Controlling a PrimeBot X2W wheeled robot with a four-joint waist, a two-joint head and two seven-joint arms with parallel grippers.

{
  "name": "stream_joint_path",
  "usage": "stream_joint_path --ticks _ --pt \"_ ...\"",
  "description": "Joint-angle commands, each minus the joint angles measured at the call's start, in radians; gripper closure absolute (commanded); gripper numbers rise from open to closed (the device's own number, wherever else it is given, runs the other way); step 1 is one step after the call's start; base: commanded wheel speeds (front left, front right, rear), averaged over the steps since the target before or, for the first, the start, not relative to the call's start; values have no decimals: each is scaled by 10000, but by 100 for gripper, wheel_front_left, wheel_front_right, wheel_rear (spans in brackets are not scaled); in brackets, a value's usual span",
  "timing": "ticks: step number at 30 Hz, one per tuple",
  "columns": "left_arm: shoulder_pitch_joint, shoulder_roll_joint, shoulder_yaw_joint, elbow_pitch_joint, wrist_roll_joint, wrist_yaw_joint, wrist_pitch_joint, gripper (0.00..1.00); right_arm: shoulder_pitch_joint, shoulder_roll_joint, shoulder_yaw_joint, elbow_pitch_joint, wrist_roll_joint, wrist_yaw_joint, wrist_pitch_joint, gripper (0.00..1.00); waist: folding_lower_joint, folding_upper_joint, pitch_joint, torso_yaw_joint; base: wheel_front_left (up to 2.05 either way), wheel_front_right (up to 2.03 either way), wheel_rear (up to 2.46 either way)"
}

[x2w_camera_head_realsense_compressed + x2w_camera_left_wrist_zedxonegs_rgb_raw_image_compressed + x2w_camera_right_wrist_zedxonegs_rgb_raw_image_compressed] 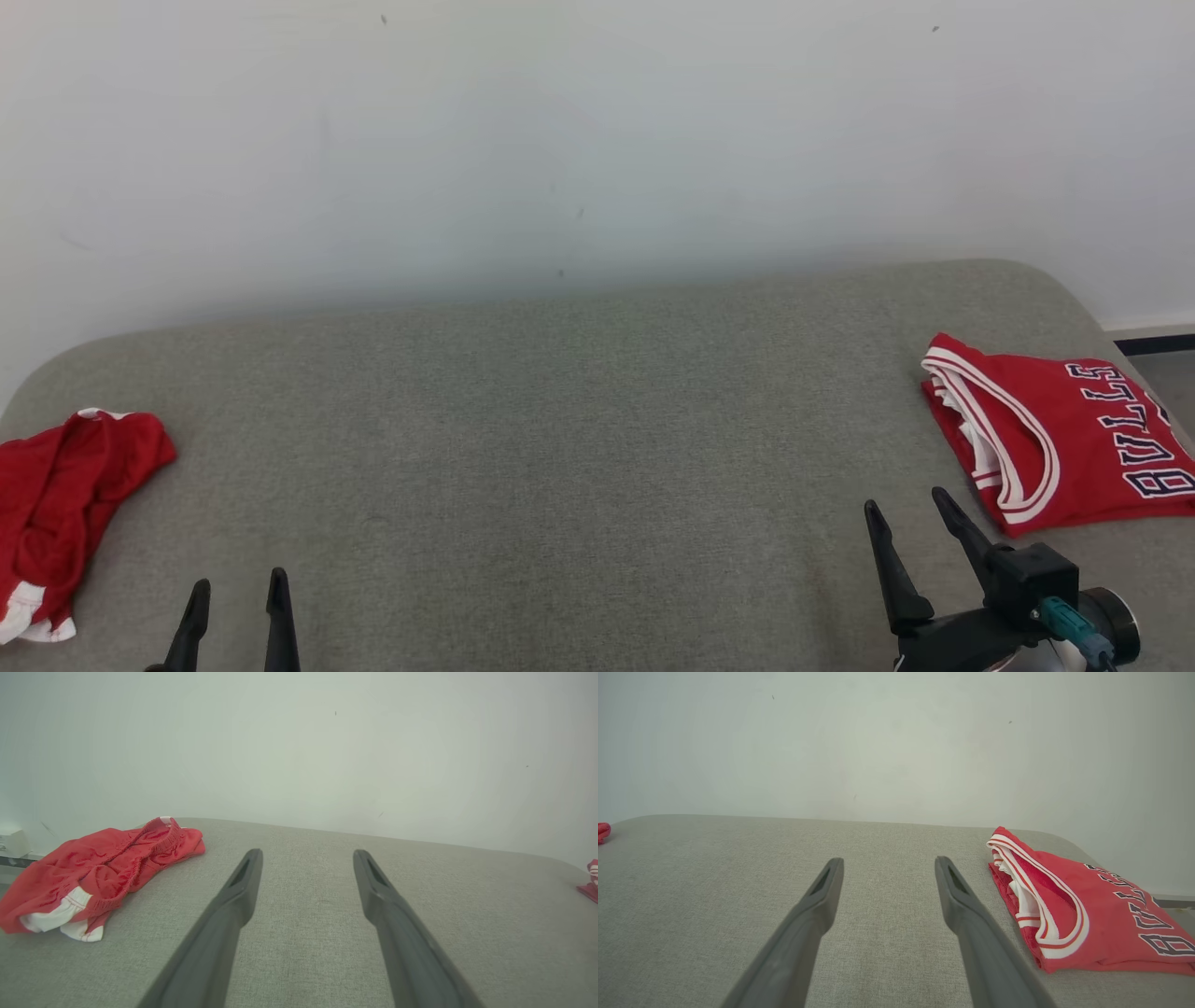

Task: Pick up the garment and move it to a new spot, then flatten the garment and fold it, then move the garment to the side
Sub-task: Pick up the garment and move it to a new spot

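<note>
While the left hand (239, 579) and right hand (906, 499) gape empty, the folded jersey (1074, 439) lies near the latter's right.

The left tool (307, 853) stands spread above the grey cushion (303, 952); crumpled red shorts (93, 872) lie to its left.

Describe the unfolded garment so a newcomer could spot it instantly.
On the grey padded table, look at the far left edge, left of the left gripper. The crumpled red shorts lie heaped there, white trim showing; unlike the folded jersey on the right, they bear no lettering.
</note>
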Motion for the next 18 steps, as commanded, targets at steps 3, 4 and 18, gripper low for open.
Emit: stream_joint_path --ticks 3,4,18 --pt "-59 1 28 -61 49 58 -11 0 -38 100 17 40 43 -28 -27 0 0 0 -1 443 0 0 0" --pt "-66 1 30 -51 65 65 -13 0 -33 127 8 35 63 -28 -48 0 0 0 -3 571 0 0 0" --pt "-204 335 383 34 135 -11 -11 0 -57 479 321 346 133 -28 -244 0 0 0 -94 2464 0 0 0"
